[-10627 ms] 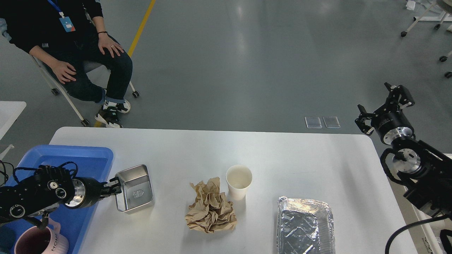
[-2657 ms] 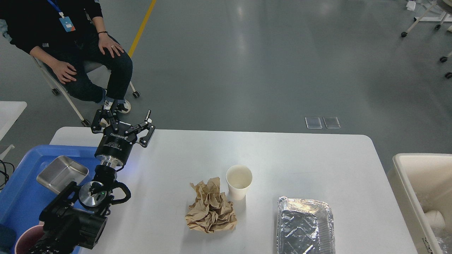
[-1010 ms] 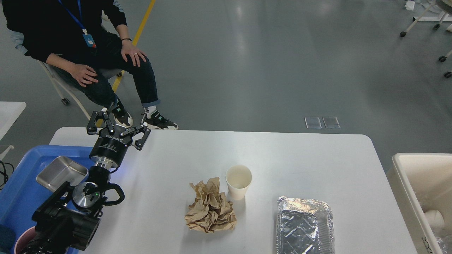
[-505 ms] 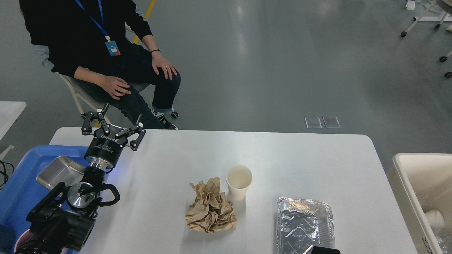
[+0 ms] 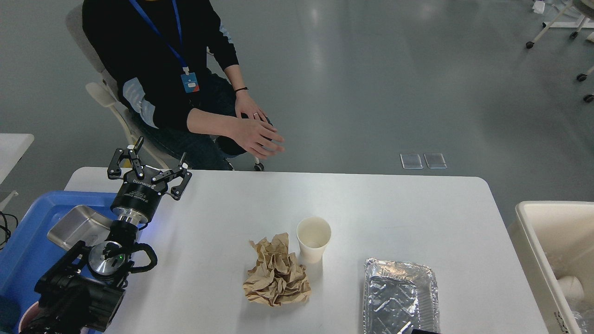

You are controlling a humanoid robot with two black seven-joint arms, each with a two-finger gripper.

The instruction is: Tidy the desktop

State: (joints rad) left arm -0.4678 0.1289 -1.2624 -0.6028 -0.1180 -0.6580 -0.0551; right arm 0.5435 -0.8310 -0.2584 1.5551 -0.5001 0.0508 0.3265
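The left gripper (image 5: 147, 163) is raised over the far-left corner of the large white rectangular desktop (image 5: 399, 213), its two black fingers spread wide and holding nothing. The black arm behind it runs down toward the near-left edge of the view. Just left of the arm a shallow square stainless-steel dish (image 5: 76, 225) lies inside a blue plastic tray (image 5: 28, 241), which sits on the left end of the desktop. The right gripper is out of view but for its tip, at the bottom edge by the foil container.

Toward the middle of the desktop stands an upright white paper cup (image 5: 313, 239) — open at the top — with a crumpled wad of brown paper (image 5: 277, 272) touching its near-left side. Further right, at the near edge, lies a rectangular aluminium-foil container (image 5: 401, 297). A cream-coloured bin (image 5: 533, 232) stands off the right end of the desktop. Beyond the far edge a person in black clothing with a blue lanyard (image 5: 176, 79) sits on a chair.
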